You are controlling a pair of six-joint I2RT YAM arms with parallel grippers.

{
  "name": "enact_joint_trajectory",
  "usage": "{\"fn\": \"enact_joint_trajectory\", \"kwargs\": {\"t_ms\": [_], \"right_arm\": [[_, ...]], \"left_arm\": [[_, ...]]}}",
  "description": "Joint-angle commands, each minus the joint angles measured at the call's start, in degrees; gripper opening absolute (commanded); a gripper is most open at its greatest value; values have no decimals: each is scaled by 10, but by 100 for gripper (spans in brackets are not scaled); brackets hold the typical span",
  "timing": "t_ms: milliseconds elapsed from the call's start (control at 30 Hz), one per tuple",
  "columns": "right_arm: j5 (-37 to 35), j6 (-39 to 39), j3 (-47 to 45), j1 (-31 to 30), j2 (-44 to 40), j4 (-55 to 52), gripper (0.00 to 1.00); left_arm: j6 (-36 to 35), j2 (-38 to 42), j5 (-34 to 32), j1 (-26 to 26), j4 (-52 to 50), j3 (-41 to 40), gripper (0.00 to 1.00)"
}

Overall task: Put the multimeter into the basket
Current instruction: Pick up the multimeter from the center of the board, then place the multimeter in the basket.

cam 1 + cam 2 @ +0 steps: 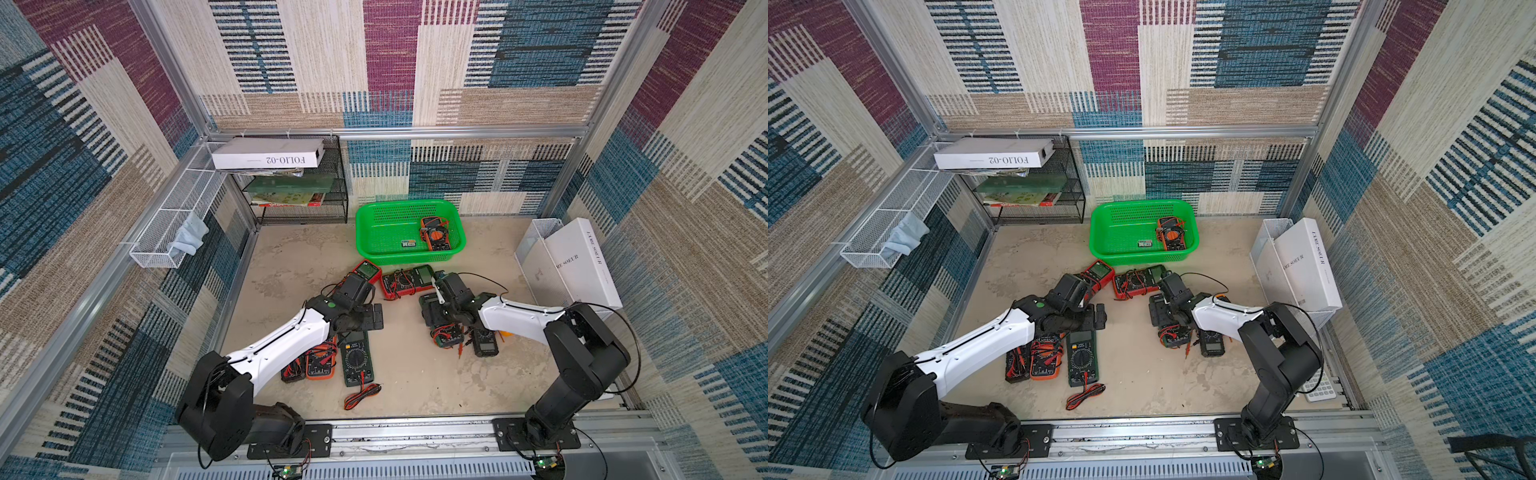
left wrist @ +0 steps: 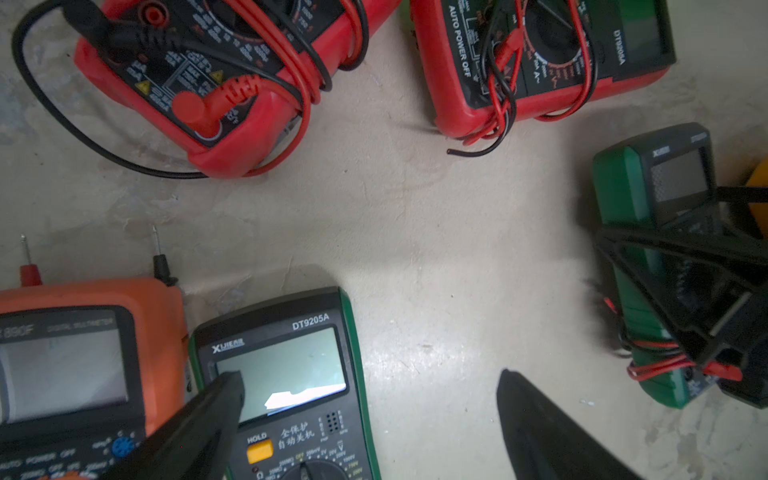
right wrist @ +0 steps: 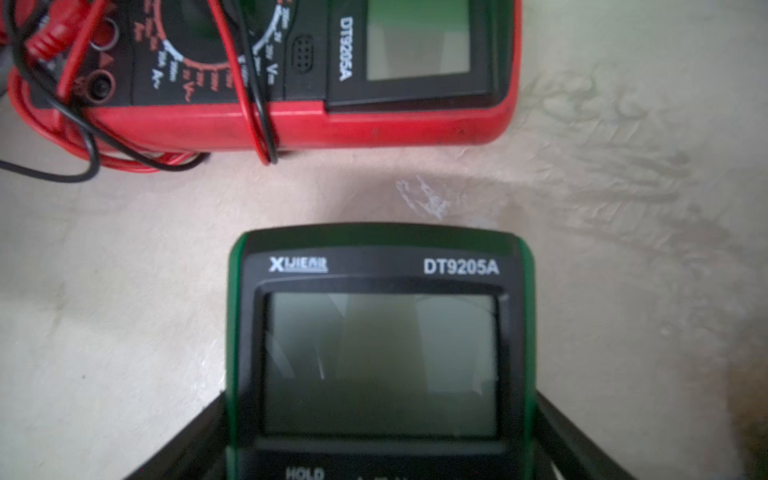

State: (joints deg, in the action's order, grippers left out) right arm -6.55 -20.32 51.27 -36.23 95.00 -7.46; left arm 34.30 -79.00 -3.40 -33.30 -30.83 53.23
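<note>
The green basket [image 1: 366, 232] [image 1: 1100, 235] stands at the back centre with one orange multimeter [image 1: 436, 235] inside it. My right gripper [image 3: 380, 399] [image 1: 434, 311] is shut on a green-edged multimeter [image 3: 380, 353] [image 1: 1158, 312], a finger pressed against each long side. That meter sits low over the floor, in front of the basket. In the left wrist view the same multimeter [image 2: 640, 232] shows with the right gripper around it. My left gripper [image 2: 369, 376] [image 1: 372, 316] is open and holds nothing. One of its fingers hangs over the screen of another green multimeter [image 2: 291, 365].
Two red multimeters [image 1: 368, 270] [image 1: 405, 280] lie just before the basket. An orange one [image 1: 320, 363] and a green one [image 1: 356, 359] lie under the left arm, two more [image 1: 446, 334] [image 1: 484, 343] under the right. Loose leads [image 1: 361, 395], a white box [image 1: 577, 266], a black rack [image 1: 299, 187] stand around.
</note>
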Motion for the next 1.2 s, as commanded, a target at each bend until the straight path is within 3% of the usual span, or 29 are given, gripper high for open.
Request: {"fn": "enact_joint_trajectory", "kwargs": {"t_ms": [0,233,900,1167], "right_arm": [[10,-2,5,1,-11,0,51],[15,-3,6,1,-35,-9,42],[13,-26,16,-2,-175,-45,41],[14,-19,67,-2,-182,-55,41]], "left_arm": [[1,3,-14,0,10,5,100],[2,11,-16,0,6,7,100],[-16,48,-20,0,-8,27,100],[-27,63,-30,0,-22,31,100]]}}
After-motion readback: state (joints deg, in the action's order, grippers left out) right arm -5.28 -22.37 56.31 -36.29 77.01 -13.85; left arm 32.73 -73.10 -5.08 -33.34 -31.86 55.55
